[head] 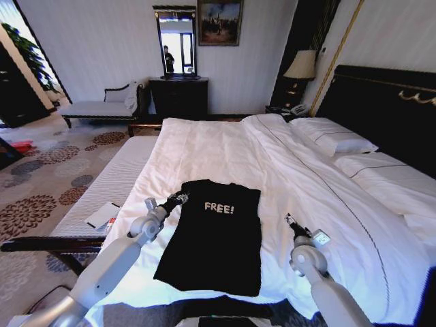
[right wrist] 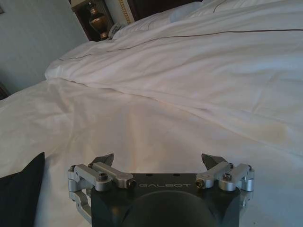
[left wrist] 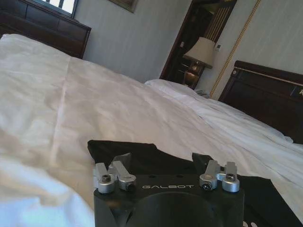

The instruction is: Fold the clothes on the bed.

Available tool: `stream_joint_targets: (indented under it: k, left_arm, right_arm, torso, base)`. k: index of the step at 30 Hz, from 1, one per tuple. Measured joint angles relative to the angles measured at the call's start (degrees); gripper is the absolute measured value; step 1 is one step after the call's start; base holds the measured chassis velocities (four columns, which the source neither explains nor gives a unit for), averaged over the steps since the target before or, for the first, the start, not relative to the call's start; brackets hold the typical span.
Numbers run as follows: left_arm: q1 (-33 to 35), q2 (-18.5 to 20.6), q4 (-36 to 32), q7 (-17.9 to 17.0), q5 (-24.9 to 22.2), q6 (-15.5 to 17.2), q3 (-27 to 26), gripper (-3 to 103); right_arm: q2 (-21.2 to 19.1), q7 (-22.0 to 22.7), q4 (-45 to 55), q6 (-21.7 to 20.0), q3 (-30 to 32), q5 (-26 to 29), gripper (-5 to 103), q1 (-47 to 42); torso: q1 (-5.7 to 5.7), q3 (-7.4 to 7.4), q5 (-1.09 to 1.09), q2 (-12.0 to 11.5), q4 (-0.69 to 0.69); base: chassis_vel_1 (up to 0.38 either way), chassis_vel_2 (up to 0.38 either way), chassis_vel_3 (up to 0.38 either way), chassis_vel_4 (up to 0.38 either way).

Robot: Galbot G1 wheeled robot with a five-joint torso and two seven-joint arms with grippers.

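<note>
The black T-shirt (head: 211, 238) with white "FREE!" lettering lies flat as a narrow oblong on the white bed (head: 225, 146), near its foot. My left gripper (head: 178, 199) hovers at the shirt's upper left corner. In the left wrist view this gripper (left wrist: 161, 160) is open, with the shirt's black cloth (left wrist: 142, 153) just beyond its fingertips. To the right of the shirt, my right gripper (head: 289, 221) is over bare duvet. It (right wrist: 158, 161) is open with nothing between the fingers, and a corner of the shirt (right wrist: 19, 196) lies off to one side.
White pillows (head: 334, 136) lie against the dark headboard (head: 381, 102) at the right. A padded bench (head: 102, 184) with papers (head: 102, 214) runs along the bed's left side. A chaise (head: 102, 105), a dark dresser (head: 178, 95) and a lamp (head: 301, 66) stand by the far wall.
</note>
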Motion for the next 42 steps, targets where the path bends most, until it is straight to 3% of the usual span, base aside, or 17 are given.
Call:
stream_joint_targets:
  k: [7,9,12,15,18,19,21,22,24,25,28,30,33,35,36,37,42]
  left_arm:
    - [0.04,0.0,0.56,0.17,-0.11,0.0,-0.26,65]
    - [0.23,0.0,0.5,0.17,-0.14,0.0,-0.58,65]
    - [1.92,0.0,-0.54,0.12,-1.22,0.25,-2.91,53]
    - [2.72,-0.28,-0.66,-0.16,-2.23,0.43,-4.37,52]
    - [4.41,-3.02,-2.11,-2.77,-9.08,2.47,-8.7,69]
    - [4.41,-3.02,-2.11,-2.77,-9.08,2.47,-8.7,69]
    - [4.62,-4.54,-3.42,-4.84,-12.97,3.79,-11.02,74]
    - [4.46,-5.82,-4.67,-7.32,-16.49,4.99,-13.0,80]
    - [2.76,-8.65,-7.13,-16.12,-23.23,8.07,-16.64,90]
    - [2.76,-8.65,-7.13,-16.12,-23.23,8.07,-16.64,90]
    - [0.13,-11.86,-9.16,-28.47,-30.56,15.86,-19.59,99]
    - [-0.02,-12.17,-9.28,-29.67,-31.24,17.2,-19.77,99]
    - [0.05,-13.62,-9.33,-37.94,-35.12,25.48,-20.25,100]
    - [0.07,-13.64,-9.32,-38.23,-35.28,25.7,-20.26,100]
    - [0.36,-13.94,-8.74,-42.45,-37.55,28.76,-20.28,100]
    - [0.43,-13.98,-8.32,-42.99,-37.72,29.29,-20.27,100]
    - [0.13,-14.13,-6.45,-42.62,-37.39,29.44,-20.32,100]
  right_arm:
    - [-0.45,-0.03,-0.22,-0.01,0.52,0.04,100,-0.26]
    - [-0.45,-0.05,-0.23,0.0,0.57,0.05,100,-0.27]
    - [-0.38,-0.1,-0.27,-0.01,0.6,0.1,100,-0.26]
    - [-0.32,-0.16,-0.44,0.0,0.6,0.11,100,-0.2]
    - [-0.06,-0.2,-0.76,0.0,0.36,0.07,100,0.07]
    - [-0.06,-0.2,-0.76,0.0,0.36,0.07,100,0.07]
    - [-0.05,-0.18,-0.76,0.0,0.16,0.06,100,0.13]
    - [-0.08,-0.17,-0.72,0.0,0.01,0.06,100,0.18]
    - [-0.13,-0.09,-0.65,-0.01,-0.18,0.05,100,0.25]
    - [-0.13,-0.09,-0.65,-0.01,-0.18,0.05,100,0.25]
    - [-0.18,-0.03,-0.98,-0.01,-0.73,-0.41,100,0.05]
    - [-0.16,-0.03,-1.11,0.0,-0.84,-0.54,100,0.05]
    - [0.32,0.22,-1.49,-0.03,-1.42,-0.8,100,0.52]
    - [0.33,0.24,-1.5,-0.03,-1.45,-0.8,100,0.55]
    - [0.41,0.41,-1.54,-0.16,-1.64,-0.8,100,0.82]
    - [0.44,0.49,-1.57,-0.21,-1.68,-0.8,100,0.93]
    - [0.7,0.6,-1.77,-0.32,-1.71,-0.87,100,0.95]
  torso:
    - [0.0,0.0,0.0,0.0,0.0]
    - [0.0,0.0,0.0,0.0,-0.01]
    - [0.0,0.0,0.0,0.0,0.0]
    - [0.0,0.0,0.01,0.0,0.01]
    - [0.0,0.0,-0.01,0.0,0.01]
    - [0.0,0.0,-0.01,0.0,0.01]
    - [0.0,0.0,-0.01,0.0,0.0]
    - [0.0,0.0,0.01,0.0,0.0]
    - [0.0,0.0,0.0,0.0,0.0]
    - [0.0,0.0,0.0,0.0,0.0]
    - [0.0,0.0,0.01,0.0,-0.02]
    - [0.0,0.0,0.02,0.0,-0.03]
    - [0.0,0.0,0.01,0.0,0.0]
    - [0.0,0.0,0.01,0.0,0.0]
    - [0.0,0.0,-0.01,0.0,0.01]
    - [0.0,0.0,-0.01,0.0,0.02]
    - [0.0,0.0,-0.01,0.0,0.01]
  base:
    - [0.0,0.0,0.0,0.0]
    - [0.0,0.0,0.0,0.0]
    - [0.0,0.0,0.0,0.0]
    - [0.0,0.0,0.0,0.0]
    - [0.0,0.0,0.0,0.0]
    - [0.0,0.0,0.0,0.0]
    - [0.0,0.0,0.0,0.0]
    - [0.0,0.0,0.0,0.0]
    - [0.0,0.0,0.0,0.0]
    - [0.0,0.0,0.0,0.0]
    - [0.0,0.0,0.0,0.0]
    - [0.0,0.0,0.0,0.0]
    - [0.0,0.0,0.0,0.0]
    - [0.0,0.0,0.0,0.0]
    - [0.0,0.0,0.0,0.0]
    - [0.0,0.0,0.0,0.0]
    - [0.0,0.0,0.0,0.0]
